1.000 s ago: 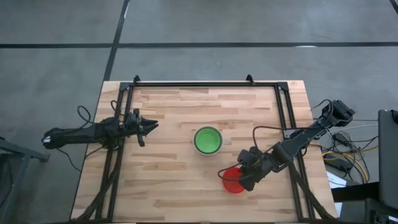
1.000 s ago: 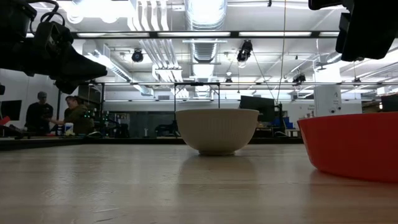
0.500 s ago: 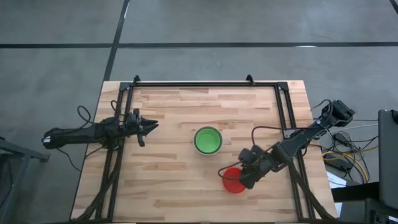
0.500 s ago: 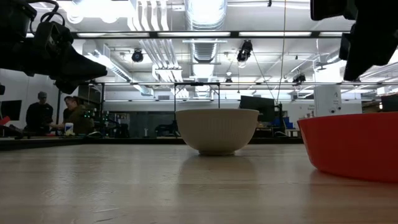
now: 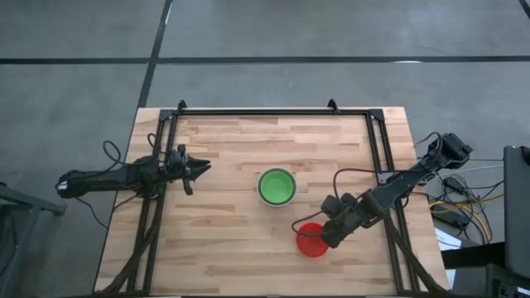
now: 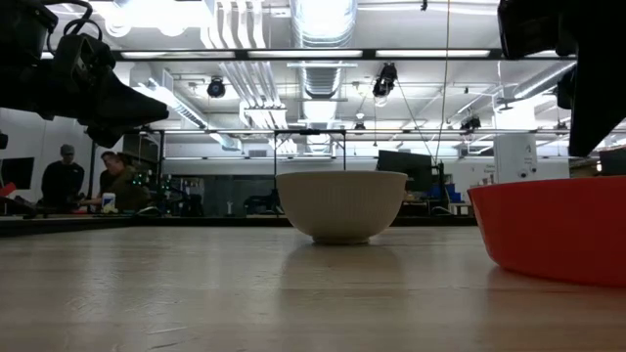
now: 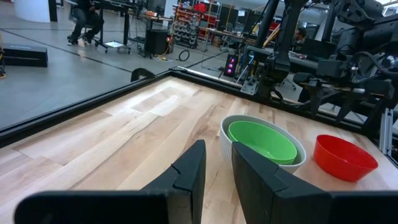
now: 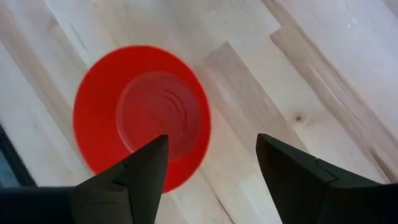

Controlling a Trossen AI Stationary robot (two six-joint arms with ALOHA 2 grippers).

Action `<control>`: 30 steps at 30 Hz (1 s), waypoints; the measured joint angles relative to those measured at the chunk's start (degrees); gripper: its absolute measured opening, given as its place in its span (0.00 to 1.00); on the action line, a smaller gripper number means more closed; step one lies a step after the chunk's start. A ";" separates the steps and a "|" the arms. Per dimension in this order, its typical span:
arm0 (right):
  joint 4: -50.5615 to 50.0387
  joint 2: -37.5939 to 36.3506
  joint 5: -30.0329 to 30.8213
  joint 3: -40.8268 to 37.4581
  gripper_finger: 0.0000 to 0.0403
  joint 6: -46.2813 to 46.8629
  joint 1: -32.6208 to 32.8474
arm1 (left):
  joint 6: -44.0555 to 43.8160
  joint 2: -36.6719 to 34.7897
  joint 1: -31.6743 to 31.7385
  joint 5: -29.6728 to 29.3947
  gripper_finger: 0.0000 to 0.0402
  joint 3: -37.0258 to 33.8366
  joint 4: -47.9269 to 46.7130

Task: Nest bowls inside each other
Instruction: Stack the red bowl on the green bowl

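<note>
- Leftmost, the left gripper (image 5: 203,168) hovered over the wooden table (image 5: 224,240), fingers slightly parted, holding nothing.
- Mid-table sat a green bowl (image 5: 277,186) nested inside a white bowl (image 6: 341,205).
- Rightward, the red bowl (image 5: 310,240) rested alone on the table, the right gripper (image 8: 208,171) spread wide just above it.

An industrial robotics lab: exposed silver ceiling ducts (image 6: 323,39), grey concrete floor (image 5: 74,74), cluttered equipment racks (image 7: 199,15).
</note>
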 joint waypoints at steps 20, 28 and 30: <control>6.93 0.00 -2.78 -3.83 0.62 3.92 1.40 | -0.01 -0.01 0.00 0.00 0.21 0.00 0.00; 8.39 1.88 -3.00 -4.59 0.62 4.78 2.05 | -0.02 0.00 -0.01 0.01 0.21 -0.01 0.00; 8.80 2.98 -3.23 -4.61 0.61 4.78 2.14 | -0.01 -0.02 -0.01 0.00 0.21 0.00 -0.02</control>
